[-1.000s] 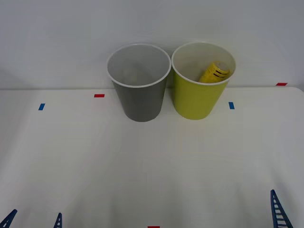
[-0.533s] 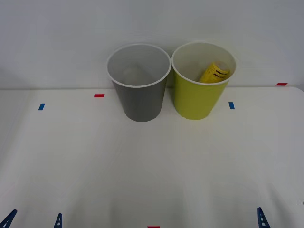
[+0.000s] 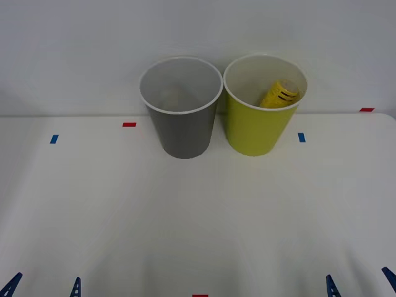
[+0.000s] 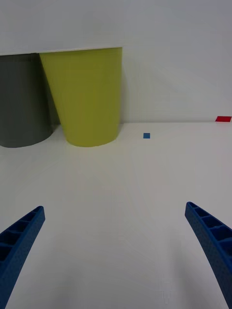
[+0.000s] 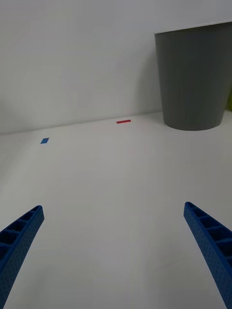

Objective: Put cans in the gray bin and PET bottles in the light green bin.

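While both tools gape: PET bottle inside light green bin, gray bin beside.

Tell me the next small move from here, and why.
Probably none beyond parking: hold both arms low at the near table edge. The yellow PET bottle already lies inside the light green bin, and the table in front of the gray bin carries only tape marks. The left tool and right tool are open, holding nothing.
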`<state>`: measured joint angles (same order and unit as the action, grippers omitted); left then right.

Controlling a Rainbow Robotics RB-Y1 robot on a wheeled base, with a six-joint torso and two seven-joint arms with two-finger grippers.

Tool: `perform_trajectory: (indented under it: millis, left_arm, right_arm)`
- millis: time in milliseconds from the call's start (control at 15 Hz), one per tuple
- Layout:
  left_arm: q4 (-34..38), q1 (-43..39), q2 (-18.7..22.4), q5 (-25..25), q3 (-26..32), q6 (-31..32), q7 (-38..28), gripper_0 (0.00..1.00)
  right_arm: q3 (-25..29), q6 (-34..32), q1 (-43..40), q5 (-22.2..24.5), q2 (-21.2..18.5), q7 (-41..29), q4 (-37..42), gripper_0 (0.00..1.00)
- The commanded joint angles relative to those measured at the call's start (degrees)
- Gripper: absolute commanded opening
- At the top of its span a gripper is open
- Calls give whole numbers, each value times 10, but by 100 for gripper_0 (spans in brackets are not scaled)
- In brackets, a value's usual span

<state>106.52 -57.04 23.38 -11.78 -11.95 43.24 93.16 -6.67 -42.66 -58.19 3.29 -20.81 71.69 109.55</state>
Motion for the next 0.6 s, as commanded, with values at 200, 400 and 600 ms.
perform_trajectory:
  millis: [200, 400, 600]
  left_arm:
    - [0, 0, 0, 0, 0, 0, 0, 100]
    - [0, 0, 0, 0, 0, 0, 0, 100]
    - [0, 0, 0, 0, 0, 0, 0, 100]
  right_arm:
    - [0, -1, 0, 0, 1, -1, 1, 100]
    - [0, -1, 0, 0, 1, -1, 1, 100]
    - [0, -1, 0, 0, 1, -1, 1, 100]
